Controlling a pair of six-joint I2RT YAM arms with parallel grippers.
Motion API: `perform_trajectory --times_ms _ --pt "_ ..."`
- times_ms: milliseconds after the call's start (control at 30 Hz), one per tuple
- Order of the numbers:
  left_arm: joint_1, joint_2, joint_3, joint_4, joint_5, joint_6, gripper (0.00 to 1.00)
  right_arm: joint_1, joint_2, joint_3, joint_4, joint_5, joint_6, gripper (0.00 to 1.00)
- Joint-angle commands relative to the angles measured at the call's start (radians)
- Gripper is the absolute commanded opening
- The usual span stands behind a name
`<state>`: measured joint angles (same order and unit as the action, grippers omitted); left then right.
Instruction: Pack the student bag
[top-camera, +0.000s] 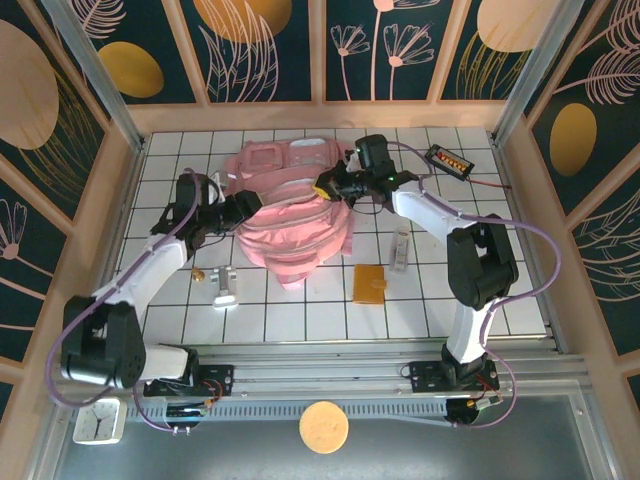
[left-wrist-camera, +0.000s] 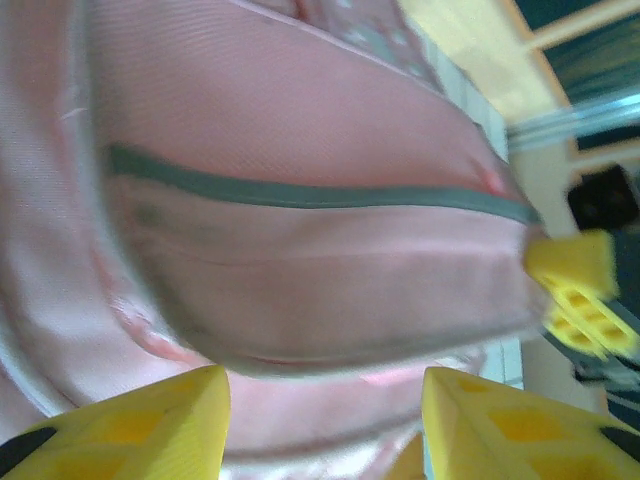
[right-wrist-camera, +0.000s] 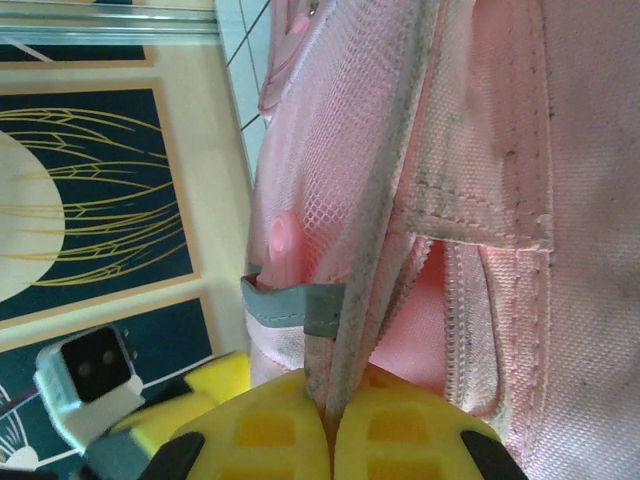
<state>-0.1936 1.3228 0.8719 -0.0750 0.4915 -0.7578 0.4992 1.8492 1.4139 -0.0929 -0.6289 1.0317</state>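
Your right jaws are pinched on the grey trim (right-wrist-camera: 375, 200) of the student bag (right-wrist-camera: 500, 130); left jaws apart, bag just ahead.

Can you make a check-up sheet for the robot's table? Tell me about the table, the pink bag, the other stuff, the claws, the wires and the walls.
Surface: white tiled table.
Job's things: student bag lying crumpled mid-table.
Clutter: orange card, small white object, slim pale item, black gadget; clock below the near edge.
Grippers: left gripper open, facing the bag; right gripper shut on the bag's grey edging.
Cables: purple cable looping along each arm.
Surroundings: dark blue leaf-patterned wall panels in wooden frames.
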Motion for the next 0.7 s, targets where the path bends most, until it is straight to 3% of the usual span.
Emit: perform_trajectory --times_ms 0,367,667 --pt "-0.026 -0.064 -0.028 0.020 0.113 0.103 0.53 0.040 -0.004 0.074 0.115 -0.036 0.040 0.00" --pt "-0.061 0.021 0.093 -0.172 0.106 0.316 0.50 0.058 0.041 0.204 0.081 -0.055 0.070 0.00" --pt "-0.060 0.118 0.187 -0.173 0.071 0.357 0.50 0.071 0.053 0.292 0.031 -0.055 0.081 0.00"
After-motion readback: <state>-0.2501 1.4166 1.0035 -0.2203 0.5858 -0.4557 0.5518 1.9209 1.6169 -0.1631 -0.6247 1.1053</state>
